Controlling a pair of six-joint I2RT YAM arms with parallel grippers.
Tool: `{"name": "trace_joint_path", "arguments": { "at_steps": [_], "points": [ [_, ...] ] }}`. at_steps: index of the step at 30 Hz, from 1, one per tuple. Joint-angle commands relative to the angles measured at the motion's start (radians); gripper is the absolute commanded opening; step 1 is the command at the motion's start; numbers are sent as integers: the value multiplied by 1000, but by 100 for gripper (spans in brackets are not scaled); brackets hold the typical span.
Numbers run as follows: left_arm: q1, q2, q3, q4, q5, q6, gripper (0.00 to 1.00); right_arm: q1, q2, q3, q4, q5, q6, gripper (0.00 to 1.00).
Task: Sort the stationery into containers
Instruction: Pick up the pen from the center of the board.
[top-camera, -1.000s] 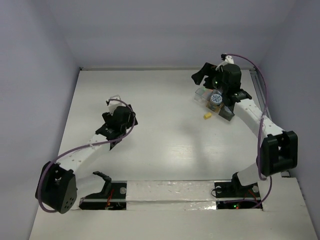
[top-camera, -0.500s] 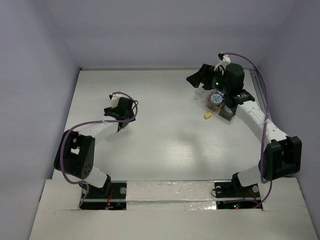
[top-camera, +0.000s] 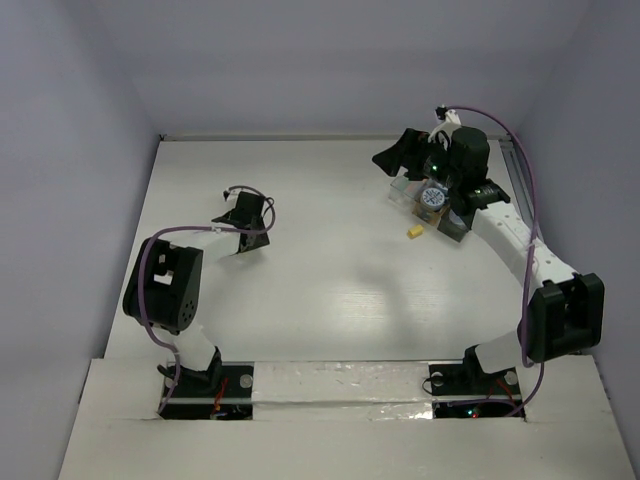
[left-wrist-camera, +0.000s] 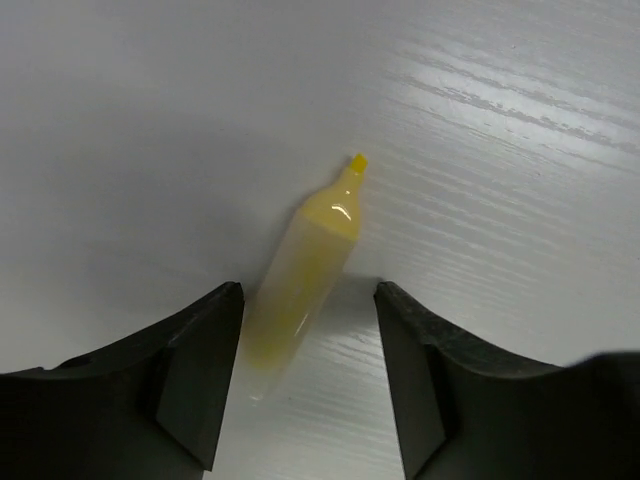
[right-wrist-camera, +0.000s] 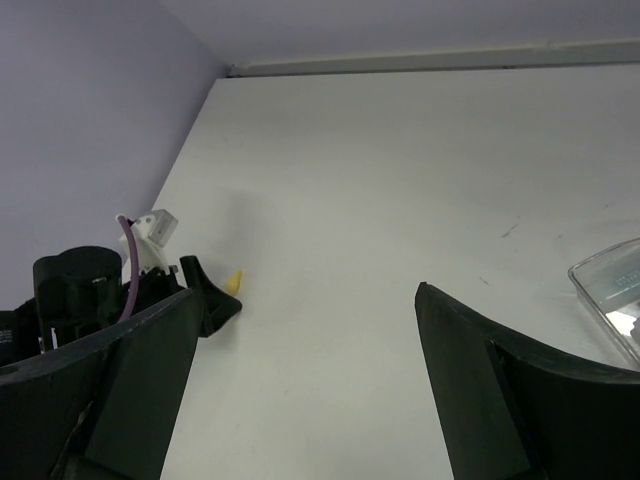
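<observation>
In the left wrist view a yellow pencil-like stick (left-wrist-camera: 305, 268) with a clear cap lies on the white table. My left gripper (left-wrist-camera: 310, 385) is open, with the stick's capped end between its fingers (left-wrist-camera: 195, 370), nearer the left one. In the top view the left gripper (top-camera: 245, 214) hides the stick. My right gripper (top-camera: 398, 158) is open and empty above the far right, beside a clear box (top-camera: 404, 189). A jar with a blue-white lid (top-camera: 431, 199), a dark tray (top-camera: 456, 226) and a small yellow block (top-camera: 412, 232) lie just below it.
The right wrist view shows the left gripper (right-wrist-camera: 195, 300) with the stick's yellow tip (right-wrist-camera: 232, 282), and a corner of the clear box (right-wrist-camera: 612, 288). Purple walls stand at the left and back. A metal rail (top-camera: 515, 170) runs along the far right edge.
My left arm has folded back, and its gripper has moved toward the far side to sit over the yellow stick. The right gripper shifted slightly, then held still.
</observation>
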Motion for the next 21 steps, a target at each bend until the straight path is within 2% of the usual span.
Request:
{"name": "trace_joint_path", "arguments": {
  "at_steps": [1, 3, 6, 11, 12, 13, 16, 21],
  "points": [
    [1, 16, -16, 1, 74, 0, 51, -3, -45, 6, 9, -4, -16, 93],
    [1, 17, -29, 19, 87, -2, 41, -3, -50, 5, 8, 0, -17, 93],
    [1, 16, -55, 35, 92, -9, 34, -3, -47, 5, 9, -21, -10, 95],
    [-10, -14, -89, 73, 95, -11, 14, -3, -24, 11, 20, -87, 18, 100],
    [-19, -15, -89, 81, 97, -8, 4, -3, -13, 9, 34, -114, 29, 100],
    [-19, -15, -89, 87, 95, -8, 0, 9, -7, 9, 40, -127, 33, 100],
    [-38, -44, -106, 127, 112, -11, 0, 42, 35, 28, 28, -144, 30, 100],
    [-91, -182, -168, 280, 242, -5, 0, 142, 122, 75, -6, -75, 10, 100]
  ]
}}
